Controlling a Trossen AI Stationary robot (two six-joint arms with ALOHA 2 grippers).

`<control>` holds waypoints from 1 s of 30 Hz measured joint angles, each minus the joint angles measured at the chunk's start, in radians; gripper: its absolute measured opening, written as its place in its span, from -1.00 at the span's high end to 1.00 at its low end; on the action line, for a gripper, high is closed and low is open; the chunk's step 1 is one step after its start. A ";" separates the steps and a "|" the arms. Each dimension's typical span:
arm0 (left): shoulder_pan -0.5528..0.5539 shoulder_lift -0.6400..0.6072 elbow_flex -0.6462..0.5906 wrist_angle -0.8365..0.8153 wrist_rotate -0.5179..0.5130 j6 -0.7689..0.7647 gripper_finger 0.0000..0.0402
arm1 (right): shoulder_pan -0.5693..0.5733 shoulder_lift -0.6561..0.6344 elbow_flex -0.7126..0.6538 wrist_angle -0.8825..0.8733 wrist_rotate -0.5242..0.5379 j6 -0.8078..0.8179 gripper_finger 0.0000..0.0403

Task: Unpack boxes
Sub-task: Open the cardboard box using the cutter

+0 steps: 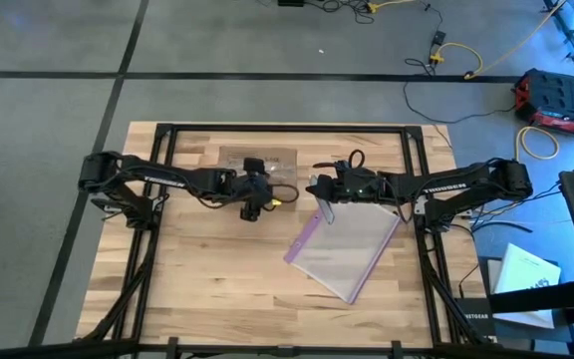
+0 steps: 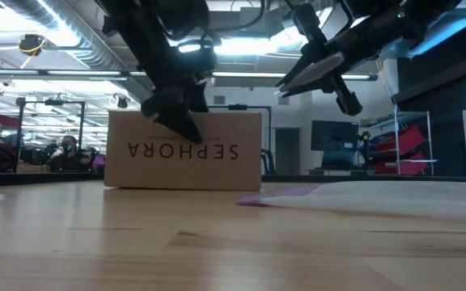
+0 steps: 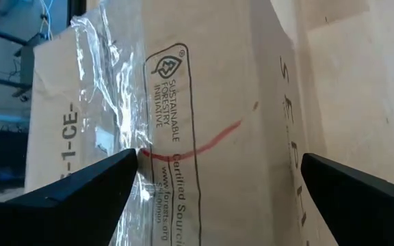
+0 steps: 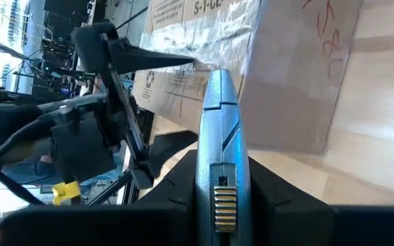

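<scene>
- Both arms meet at the centre of the high view: the left claw (image 1: 254, 207) hangs spread wide over the cardboard box (image 1: 257, 160), and the right claw (image 1: 325, 193) sits right of it. A clear bag with a purple edge (image 1: 342, 249) lies lower right; the worktop (image 1: 197, 269) is bare at lower left.
- Low view: the box (image 2: 183, 151) stands centre-left, its SEPHORA lettering upside down.
- Left wrist view: the wide fingers (image 3: 81, 188) straddle the taped box (image 3: 204, 102), gripping nothing.
- Right wrist view: the right claw is clamped on a grey-blue knife-like tool (image 4: 219, 137), its tip close to the tape (image 4: 204, 41). The seal looks uncut, so I judge unpacking barely begun.
</scene>
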 joint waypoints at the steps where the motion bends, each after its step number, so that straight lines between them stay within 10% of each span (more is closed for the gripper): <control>1: -0.001 0.007 0.001 0.001 -0.004 -0.013 -0.99 | -0.009 0.000 0.000 0.000 -0.002 -0.001 0.75; 16: -0.142 -0.016 -0.001 -0.004 0.019 -0.212 -0.99 | -0.017 0.026 0.247 -0.466 -0.253 -0.083 0.75; 30: -0.185 -0.009 -0.003 0.059 0.016 -0.190 -0.99 | 0.049 0.088 0.247 -0.453 -0.179 0.050 0.75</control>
